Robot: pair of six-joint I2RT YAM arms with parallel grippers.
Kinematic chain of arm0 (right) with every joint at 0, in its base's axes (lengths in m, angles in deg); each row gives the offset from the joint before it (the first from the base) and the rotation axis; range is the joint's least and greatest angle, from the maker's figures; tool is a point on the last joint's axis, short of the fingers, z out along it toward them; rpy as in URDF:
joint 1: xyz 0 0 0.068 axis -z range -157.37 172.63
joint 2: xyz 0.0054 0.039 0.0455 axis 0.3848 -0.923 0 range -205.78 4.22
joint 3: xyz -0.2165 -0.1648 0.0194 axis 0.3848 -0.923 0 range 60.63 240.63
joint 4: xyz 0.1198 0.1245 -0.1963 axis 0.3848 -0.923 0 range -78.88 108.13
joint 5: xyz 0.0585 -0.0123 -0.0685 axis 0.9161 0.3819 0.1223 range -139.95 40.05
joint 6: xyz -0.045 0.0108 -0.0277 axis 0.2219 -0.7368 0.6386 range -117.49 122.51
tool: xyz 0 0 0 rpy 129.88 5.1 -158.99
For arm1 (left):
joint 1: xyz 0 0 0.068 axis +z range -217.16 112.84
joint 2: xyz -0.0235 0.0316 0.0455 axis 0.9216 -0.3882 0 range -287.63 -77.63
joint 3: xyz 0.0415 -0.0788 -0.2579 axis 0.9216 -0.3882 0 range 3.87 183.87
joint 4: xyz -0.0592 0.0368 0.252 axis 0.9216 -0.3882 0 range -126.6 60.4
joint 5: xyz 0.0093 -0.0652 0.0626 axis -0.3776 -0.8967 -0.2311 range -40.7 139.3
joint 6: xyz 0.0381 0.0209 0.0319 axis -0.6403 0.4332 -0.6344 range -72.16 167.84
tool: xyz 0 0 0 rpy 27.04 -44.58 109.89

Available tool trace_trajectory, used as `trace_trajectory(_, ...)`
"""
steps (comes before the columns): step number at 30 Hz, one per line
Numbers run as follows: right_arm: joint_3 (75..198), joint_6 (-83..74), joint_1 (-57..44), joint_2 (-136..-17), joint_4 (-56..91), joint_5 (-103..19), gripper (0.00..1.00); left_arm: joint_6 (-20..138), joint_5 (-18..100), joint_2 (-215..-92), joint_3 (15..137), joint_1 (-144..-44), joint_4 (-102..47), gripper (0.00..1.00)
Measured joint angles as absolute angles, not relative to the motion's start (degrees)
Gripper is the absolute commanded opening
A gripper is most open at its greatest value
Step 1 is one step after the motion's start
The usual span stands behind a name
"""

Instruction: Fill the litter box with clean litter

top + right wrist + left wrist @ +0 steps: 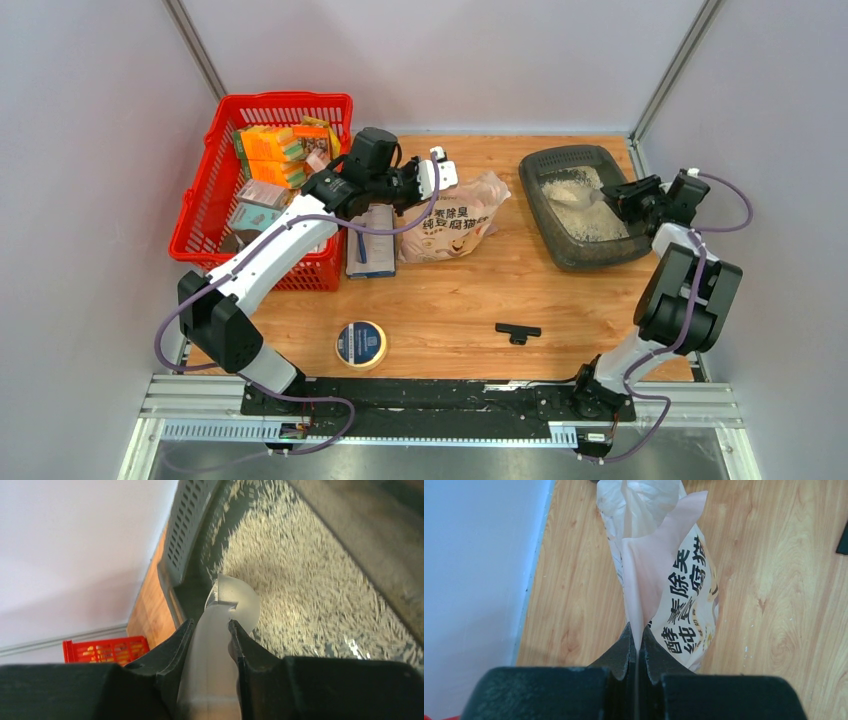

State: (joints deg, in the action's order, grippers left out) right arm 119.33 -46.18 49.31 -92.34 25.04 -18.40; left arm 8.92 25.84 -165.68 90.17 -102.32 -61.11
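Litter box (pixel 560 158) holds clean litter (pixel 595 218); bag (pixel 455 228) reads 除臭.

Chinese print on one bag

The pale pink plastic bag (pixel 452 215), lying just right of the red mesh plastic basket (pixel 203 212), bears large black characters 素除臭 above 纯豆腐猫. The label on the round blue-and-yellow disc (pixel 361 344), in front of the basket, is too small to read.
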Motion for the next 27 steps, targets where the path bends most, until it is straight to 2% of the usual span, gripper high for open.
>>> trace_trajectory(6, 114.19, -42.66, 50.91, -86.22, 18.11, -13.81, 0.0, 8.94, 25.6, -165.68, 90.12, -102.32, -61.0, 0.0)
trace_trajectory(11, 114.28, -33.83, 51.45, -77.28, 7.58, -14.77, 0.0, 9.1, 25.19, -165.22, 89.08, -102.32, -59.68, 0.0)
trace_trajectory(15, 118.98, -25.06, 50.38, -70.74, 1.2, -17.24, 0.0, 10.06, 24.9, -164.21, 87.33, -102.32, -58.05, 0.0)
trace_trajectory(19, 125.84, -18.07, 48.06, -69.19, -1.14, -17.02, 0.0, 11.15, 24.73, -163.38, 85.64, -102.32, -56.08, 0.0)
trace_trajectory(27, 137.73, -9.37, 37.59, -71.07, -5.19, -0.81, 0.0, 13.88, 24.7, -162.51, 83.13, -102.27, -52.17, 0.0)
